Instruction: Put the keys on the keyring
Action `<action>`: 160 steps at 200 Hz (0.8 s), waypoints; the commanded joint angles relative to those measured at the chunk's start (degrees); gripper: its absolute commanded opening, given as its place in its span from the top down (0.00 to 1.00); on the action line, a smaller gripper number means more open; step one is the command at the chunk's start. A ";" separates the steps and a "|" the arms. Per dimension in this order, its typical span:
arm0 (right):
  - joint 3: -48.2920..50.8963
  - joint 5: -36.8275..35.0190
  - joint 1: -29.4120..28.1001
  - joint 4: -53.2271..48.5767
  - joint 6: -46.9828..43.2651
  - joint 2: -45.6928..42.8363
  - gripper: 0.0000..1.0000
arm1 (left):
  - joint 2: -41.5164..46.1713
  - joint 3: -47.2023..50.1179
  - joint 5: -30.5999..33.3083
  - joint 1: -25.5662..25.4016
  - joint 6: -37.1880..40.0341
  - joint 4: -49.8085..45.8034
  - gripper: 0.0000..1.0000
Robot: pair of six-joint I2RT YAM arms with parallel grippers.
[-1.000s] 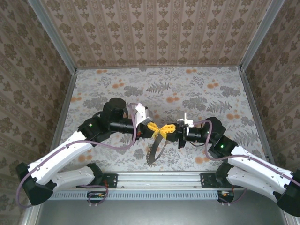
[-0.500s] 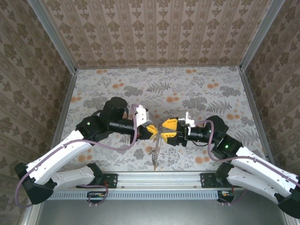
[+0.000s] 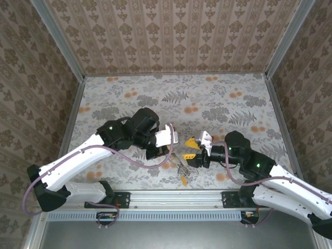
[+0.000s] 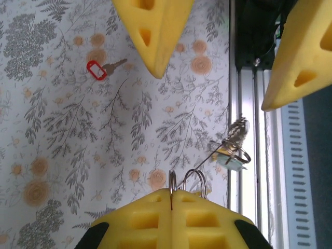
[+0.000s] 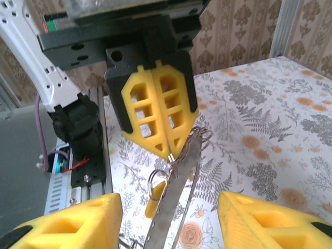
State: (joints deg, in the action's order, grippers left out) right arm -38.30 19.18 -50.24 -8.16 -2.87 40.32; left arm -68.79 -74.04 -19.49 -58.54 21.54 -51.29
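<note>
Floral table [image 3: 207, 98], one red key [image 4: 96, 70], one keyring [image 5: 178, 184]

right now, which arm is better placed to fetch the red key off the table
Right. The right hand is open and empty, while the left hand is shut on the ring. The red key lies loose on the table.

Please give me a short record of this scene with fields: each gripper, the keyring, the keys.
left gripper: shut on keyring
right gripper: open, empty, facing left gripper
keyring: hangs from left gripper
red key: flat on table, apart from keyring
other keys: small bunch dangling from keyring
</note>
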 commanded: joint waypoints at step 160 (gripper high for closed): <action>-2.54 -3.45 -5.29 7.68 -6.63 10.53 0.64 | 0.16 -2.68 0.32 -1.92 2.10 -0.18 1.00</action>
State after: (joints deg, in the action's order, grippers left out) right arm -38.37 17.04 -54.54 -1.78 -7.94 49.32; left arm -70.02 -75.83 -17.93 -59.92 23.00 -53.45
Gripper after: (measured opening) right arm 0.387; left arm 0.046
